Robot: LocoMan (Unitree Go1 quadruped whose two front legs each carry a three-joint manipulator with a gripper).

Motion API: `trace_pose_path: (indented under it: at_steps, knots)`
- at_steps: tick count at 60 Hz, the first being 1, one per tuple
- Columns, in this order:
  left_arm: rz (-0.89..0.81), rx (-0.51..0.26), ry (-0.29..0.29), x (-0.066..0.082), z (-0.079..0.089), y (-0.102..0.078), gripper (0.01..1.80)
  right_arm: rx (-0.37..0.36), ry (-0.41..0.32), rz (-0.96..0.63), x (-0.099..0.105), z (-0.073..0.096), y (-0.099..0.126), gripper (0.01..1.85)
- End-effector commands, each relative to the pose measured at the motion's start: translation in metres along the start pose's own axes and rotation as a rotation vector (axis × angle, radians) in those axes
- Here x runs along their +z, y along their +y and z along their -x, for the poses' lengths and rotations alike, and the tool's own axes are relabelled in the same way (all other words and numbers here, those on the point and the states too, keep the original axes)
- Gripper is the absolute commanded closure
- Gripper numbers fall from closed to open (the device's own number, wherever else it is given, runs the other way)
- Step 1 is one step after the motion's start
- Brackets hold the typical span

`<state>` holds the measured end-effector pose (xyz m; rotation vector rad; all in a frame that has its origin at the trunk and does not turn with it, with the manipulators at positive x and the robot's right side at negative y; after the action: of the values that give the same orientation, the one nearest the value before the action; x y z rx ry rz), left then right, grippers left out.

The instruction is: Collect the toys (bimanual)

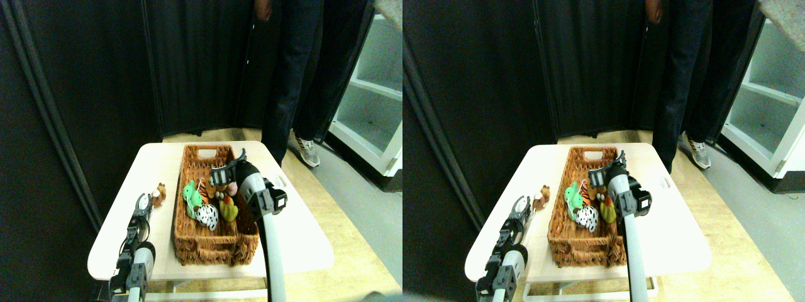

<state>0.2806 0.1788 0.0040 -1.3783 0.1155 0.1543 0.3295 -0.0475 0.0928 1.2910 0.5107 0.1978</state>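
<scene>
- Right end effector hangs over the middle of the wicker basket, just above the pile of toys. I cannot tell how wide its jaws are, or if it has hold of anything; the dark head hides this.
- Left end effector is on the left side of the desk, outside the basket. Its two jaws stand apart and nothing is between them.
- Just beyond it lies a small brown toy, on the desk beside the left wall of the basket. I judge this is the one toy not yet collected.
- Inside the basket I see a green toy, an orange-black striped tiger, a white black-spotted toy and a yellow-green toy, all close together in the middle part. Something pink may sit under the right arm, but it is too hidden to name.
- Both ends of the basket show only bare weave.
- So I think the task is almost finished: most toys are in, one remains outside.
- A person stands behind the desk; only the legs and a shoe show.
</scene>
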Motion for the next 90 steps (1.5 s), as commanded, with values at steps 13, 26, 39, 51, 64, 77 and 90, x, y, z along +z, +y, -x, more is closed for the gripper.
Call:
trace_pose_path:
  at_steps: [13, 26, 39, 51, 64, 77, 90]
  knots:
    - [-0.011, -0.036, 0.013, -0.001, -0.006, -0.007, 1.8, 0.106, -0.18, 0.068, 0.046, 0.017, 0.011, 1.31]
    - [-0.01, -0.035, 0.033, -0.002, -0.008, -0.01, 1.8, 0.131, -0.311, 0.1, 0.081, 0.026, -0.001, 1.85]
    - [-0.014, -0.025, 0.069, -0.003, -0.014, -0.013, 1.8, 0.085, -0.363, 0.119, 0.097, 0.035, -0.025, 1.85]
    - [-0.08, -0.034, 0.074, -0.003, -0.016, -0.023, 1.8, 0.043, -0.387, 0.106, 0.099, 0.037, -0.045, 1.85]
    - [-0.107, -0.038, 0.101, -0.005, -0.016, -0.04, 1.42, 0.018, -0.395, 0.024, 0.094, 0.033, -0.06, 1.85]
    - [-0.122, -0.027, 0.134, -0.013, -0.02, -0.045, 1.12, 0.031, -0.38, 0.022, 0.091, 0.023, -0.068, 1.85]
    - [-0.075, 0.027, 0.172, -0.017, -0.038, -0.037, 1.15, -0.003, -0.38, 0.022, 0.088, 0.019, -0.071, 1.85]
